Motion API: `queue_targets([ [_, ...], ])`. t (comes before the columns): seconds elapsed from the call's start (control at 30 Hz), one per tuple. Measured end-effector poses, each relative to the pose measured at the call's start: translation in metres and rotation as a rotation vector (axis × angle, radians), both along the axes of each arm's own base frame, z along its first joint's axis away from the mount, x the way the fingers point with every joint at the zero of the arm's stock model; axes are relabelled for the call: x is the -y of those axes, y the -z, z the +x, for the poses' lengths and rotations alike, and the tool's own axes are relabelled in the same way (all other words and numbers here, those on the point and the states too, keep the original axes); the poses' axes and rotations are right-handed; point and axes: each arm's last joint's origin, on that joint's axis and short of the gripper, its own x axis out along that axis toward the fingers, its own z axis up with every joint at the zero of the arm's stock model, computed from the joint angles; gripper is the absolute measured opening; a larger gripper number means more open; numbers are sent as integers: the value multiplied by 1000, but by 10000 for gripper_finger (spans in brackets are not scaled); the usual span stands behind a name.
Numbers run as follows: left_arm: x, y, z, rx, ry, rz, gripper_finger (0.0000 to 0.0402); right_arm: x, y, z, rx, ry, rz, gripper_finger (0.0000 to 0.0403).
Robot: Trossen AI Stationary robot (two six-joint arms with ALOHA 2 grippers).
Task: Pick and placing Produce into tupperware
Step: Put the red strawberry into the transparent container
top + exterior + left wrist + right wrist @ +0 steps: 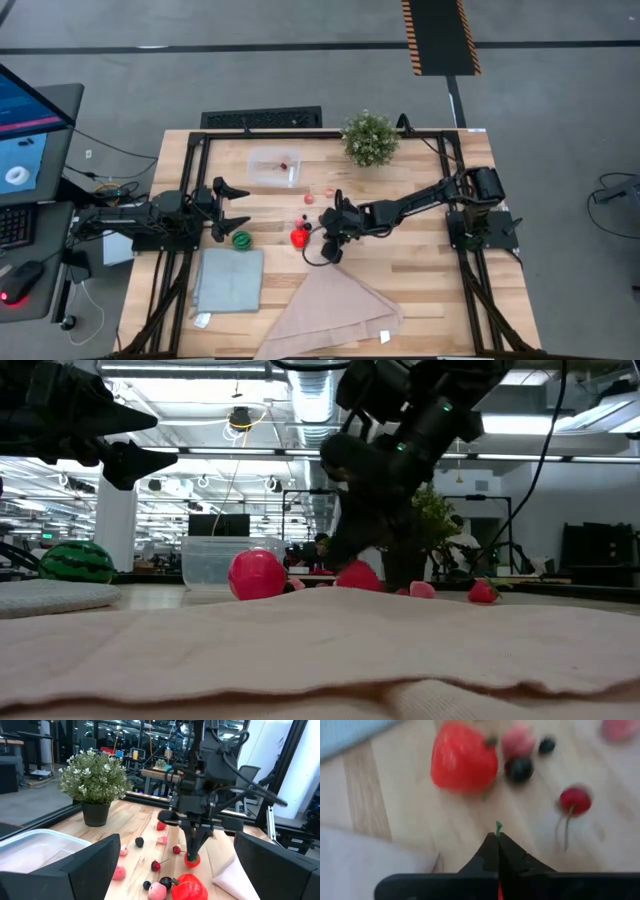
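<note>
Right gripper point(193, 854) pinches a small red strawberry-like toy fruit point(192, 860) by its green tip, low over the table. The thin hold could slip. The clear rectangular plastic container point(274, 167) sits just left of the potted plant; left gripper point(232, 209) waits spread apart.

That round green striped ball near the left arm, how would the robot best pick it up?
The round green ball sits alone on bare wood, just above the grey-blue cloth. Being round, it offers no handle, so I would come straight down from above and pinch across its widest middle. The open left gripper is closest to it.
</note>
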Motion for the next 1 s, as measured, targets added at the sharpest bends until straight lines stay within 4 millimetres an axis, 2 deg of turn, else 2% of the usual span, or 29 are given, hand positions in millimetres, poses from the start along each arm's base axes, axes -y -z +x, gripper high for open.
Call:
queue_targets([
  [0.13,0,0,0,1,-6,0,382,12,-13,9,24,-15,-36,24],
  [0.33,0,0,0,2,-6,0,382,32,-45,27,99,-57,-117,11],
  [0.5,0,0,0,2,-6,0,382,60,-70,38,169,-40,-176,24],
  [0.63,0,0,0,2,-6,0,382,88,-91,45,251,-33,-190,14],
  [0.87,0,0,0,1,-10,13,382,129,-111,46,389,-18,-146,22],
  [1.0,0,0,0,0,-14,23,382,146,-116,44,439,-6,-134,17],
])
